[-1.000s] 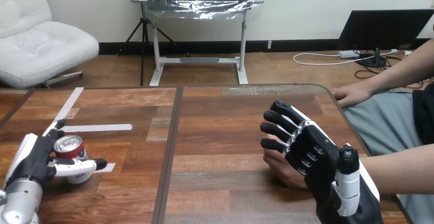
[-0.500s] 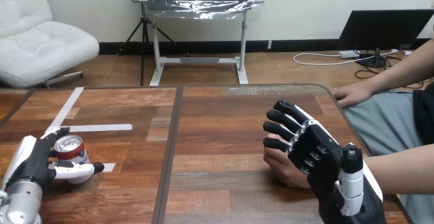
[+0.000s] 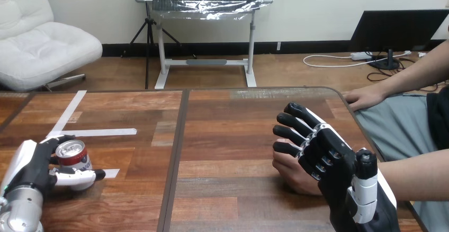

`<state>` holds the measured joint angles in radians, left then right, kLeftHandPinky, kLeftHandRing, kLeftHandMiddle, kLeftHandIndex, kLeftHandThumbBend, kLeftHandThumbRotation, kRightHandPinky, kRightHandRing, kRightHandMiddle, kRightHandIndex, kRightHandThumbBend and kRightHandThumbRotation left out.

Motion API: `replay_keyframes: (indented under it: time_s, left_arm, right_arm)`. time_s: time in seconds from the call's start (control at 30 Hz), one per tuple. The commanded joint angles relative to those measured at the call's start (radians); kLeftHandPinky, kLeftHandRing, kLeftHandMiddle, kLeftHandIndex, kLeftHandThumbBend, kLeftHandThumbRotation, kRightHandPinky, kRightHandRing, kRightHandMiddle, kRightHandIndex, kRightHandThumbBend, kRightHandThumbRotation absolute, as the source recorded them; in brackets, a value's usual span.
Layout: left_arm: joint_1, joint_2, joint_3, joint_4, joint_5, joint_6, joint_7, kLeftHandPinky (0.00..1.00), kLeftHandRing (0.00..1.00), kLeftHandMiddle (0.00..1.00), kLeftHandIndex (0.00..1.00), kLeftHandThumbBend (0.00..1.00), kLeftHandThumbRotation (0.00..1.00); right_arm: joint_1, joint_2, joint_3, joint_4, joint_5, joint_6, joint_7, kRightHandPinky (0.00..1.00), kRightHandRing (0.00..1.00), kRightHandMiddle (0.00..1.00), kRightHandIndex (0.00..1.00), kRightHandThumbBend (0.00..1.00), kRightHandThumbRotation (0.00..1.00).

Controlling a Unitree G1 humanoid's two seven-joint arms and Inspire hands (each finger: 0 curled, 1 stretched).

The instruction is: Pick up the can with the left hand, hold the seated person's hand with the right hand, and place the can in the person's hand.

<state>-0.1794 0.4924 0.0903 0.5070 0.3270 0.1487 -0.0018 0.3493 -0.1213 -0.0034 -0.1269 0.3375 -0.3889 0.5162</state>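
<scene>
My left hand (image 3: 32, 168) wraps its fingers loosely round the drink can (image 3: 72, 155) at lower left, so lifting could drop it; my right hand (image 3: 331, 160) lies with fingers uncurled over the person's hand (image 3: 288, 172).

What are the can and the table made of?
The can looks like thin metal: shiny silver top, red painted side. The table looks like wood: reddish-brown boards with grain and a smooth finish, though it could be veneer.
</scene>
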Motion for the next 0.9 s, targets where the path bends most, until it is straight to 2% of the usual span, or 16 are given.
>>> replay_keyframes:
  time_s: [0.0, 0.57, 0.87]
  left_arm:
    - [-0.079, 0.031, -0.014, -0.052, 0.026, 0.01, 0.026, 0.72, 0.8, 0.82, 0.8, 0.8, 0.0]
    - [-0.093, 0.039, -0.027, -0.035, 0.062, 0.007, 0.057, 0.69, 0.77, 0.79, 0.75, 0.81, 0.0]
    - [-0.096, 0.04, -0.033, -0.046, 0.065, 0.03, 0.062, 0.69, 0.77, 0.78, 0.73, 0.8, 0.0]
  right_arm:
    - [-0.052, 0.0, -0.001, -0.024, 0.003, -0.019, -0.002, 0.81, 0.86, 0.88, 0.89, 0.93, 1.0]
    - [-0.054, 0.0, 0.001, -0.028, -0.003, -0.014, -0.011, 0.81, 0.86, 0.88, 0.88, 0.95, 1.0]
    - [-0.058, -0.001, 0.001, -0.023, 0.003, -0.016, -0.006, 0.81, 0.86, 0.88, 0.88, 0.94, 1.0]
